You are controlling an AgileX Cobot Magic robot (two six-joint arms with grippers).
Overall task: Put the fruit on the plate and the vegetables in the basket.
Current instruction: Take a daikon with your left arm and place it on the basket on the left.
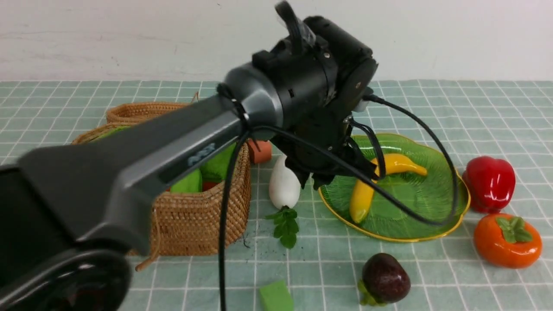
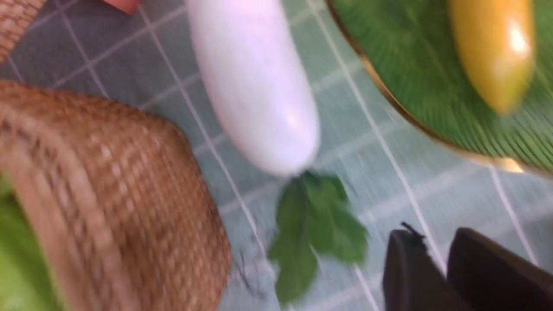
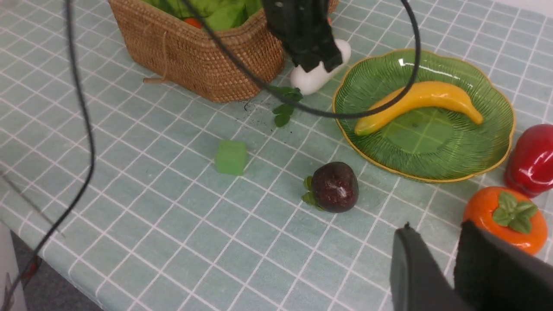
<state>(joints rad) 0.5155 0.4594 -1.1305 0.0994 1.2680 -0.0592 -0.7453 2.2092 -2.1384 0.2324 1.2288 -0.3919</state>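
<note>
The white radish (image 1: pixel 284 186) lies on the cloth between the basket (image 1: pixel 203 216) and the green plate (image 1: pixel 414 211), leaves toward me. The banana (image 1: pixel 371 183) lies on the plate. My left gripper (image 1: pixel 312 181) hangs just above the radish's far end, part open and empty; it also shows in the left wrist view (image 2: pixel 432 235), blurred. The red bell pepper (image 1: pixel 490 183) and the persimmon (image 1: pixel 507 239) sit right of the plate. The mangosteen (image 1: pixel 385 278) sits at the front. My right gripper (image 3: pixel 436 229) is part open and empty, hanging high above the table.
The basket holds a light green gourd (image 1: pixel 188 183) and a partly hidden orange-red thing (image 1: pixel 210 185) on green lining. A green foam block (image 1: pixel 275 296) lies at the front. An orange-brown cube (image 1: pixel 260 151) sits behind the basket. The left arm's cable (image 1: pixel 402 203) drapes over the plate.
</note>
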